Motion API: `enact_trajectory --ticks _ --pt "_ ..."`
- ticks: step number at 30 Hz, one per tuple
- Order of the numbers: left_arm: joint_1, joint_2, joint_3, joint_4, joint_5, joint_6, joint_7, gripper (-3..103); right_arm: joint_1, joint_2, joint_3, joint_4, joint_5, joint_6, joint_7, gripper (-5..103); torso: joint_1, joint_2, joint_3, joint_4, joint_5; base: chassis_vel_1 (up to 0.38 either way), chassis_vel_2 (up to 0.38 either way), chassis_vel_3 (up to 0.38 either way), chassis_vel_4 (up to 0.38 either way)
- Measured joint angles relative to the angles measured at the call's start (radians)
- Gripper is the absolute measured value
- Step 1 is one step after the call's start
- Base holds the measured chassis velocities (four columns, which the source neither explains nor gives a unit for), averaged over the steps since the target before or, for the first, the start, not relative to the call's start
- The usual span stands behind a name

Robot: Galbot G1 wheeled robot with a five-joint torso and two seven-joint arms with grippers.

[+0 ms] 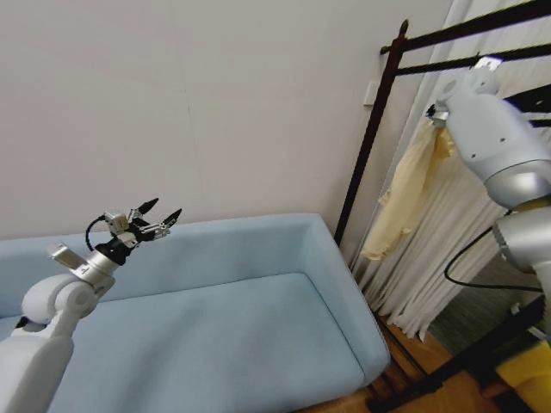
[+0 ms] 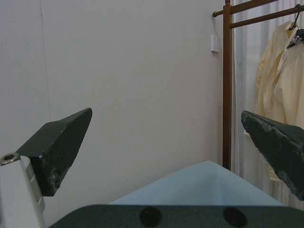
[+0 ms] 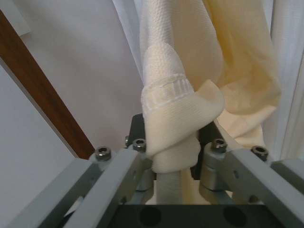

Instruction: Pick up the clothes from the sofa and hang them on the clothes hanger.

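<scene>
Right gripper [image 3: 173,154] clamps shirt [image 3: 178,66] (cream)

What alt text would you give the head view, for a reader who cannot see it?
The robot's right gripper, raised high on the right, holds a pale yellow garment by its top at a dark wooden clothes rack. On the left, the left gripper hovers open above a light blue sofa against a plain wall.

Open room above the sofa [image 1: 215,335] (wall [image 1: 172,103] behind); rack post [image 1: 370,129] stands at right.
</scene>
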Motion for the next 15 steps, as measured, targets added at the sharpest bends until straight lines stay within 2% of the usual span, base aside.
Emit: enact_trajectory --ticks 3,6,10,12,14,15 --pt "0.001 -0.002 -0.001 0.006 0.000 -0.003 0.002 100 0.007 0.005 0.000 -0.004 -0.002 -0.001 -0.005 27 0.000 0.000 0.000 -0.0001 -0.0002 0.000 0.000 0.000 0.000" --pt "0.001 -0.003 -0.002 0.012 0.000 -0.006 0.006 100 0.015 0.011 0.001 -0.009 0.000 -0.005 -0.003 33 0.000 0.000 0.000 -0.0001 -0.0004 0.000 0.000 0.000 0.000" --pt "0.001 -0.008 -0.003 0.021 0.000 -0.009 0.014 100 0.022 0.016 0.001 -0.003 0.005 -0.012 0.017 55 0.000 0.000 0.000 -0.0001 -0.0005 0.000 0.000 0.000 0.000" --pt "0.001 -0.009 -0.003 0.022 0.000 -0.010 0.015 100 0.023 0.016 0.000 0.002 0.006 -0.015 0.024 55 0.000 0.000 0.000 -0.0001 -0.0003 0.000 0.000 0.000 0.000" --pt "0.001 -0.015 -0.001 0.023 0.000 -0.011 0.018 100 0.033 0.018 -0.012 0.009 0.011 -0.019 0.040 66 0.000 0.000 0.000 -0.0002 -0.0002 0.000 0.000 0.000 0.000" --pt "0.001 -0.015 -0.001 0.023 0.000 -0.011 0.018 100 0.033 0.018 -0.012 0.009 0.011 -0.019 0.040 66 0.000 0.000 0.000 -0.0002 -0.0002 0.000 0.000 0.000 0.000"
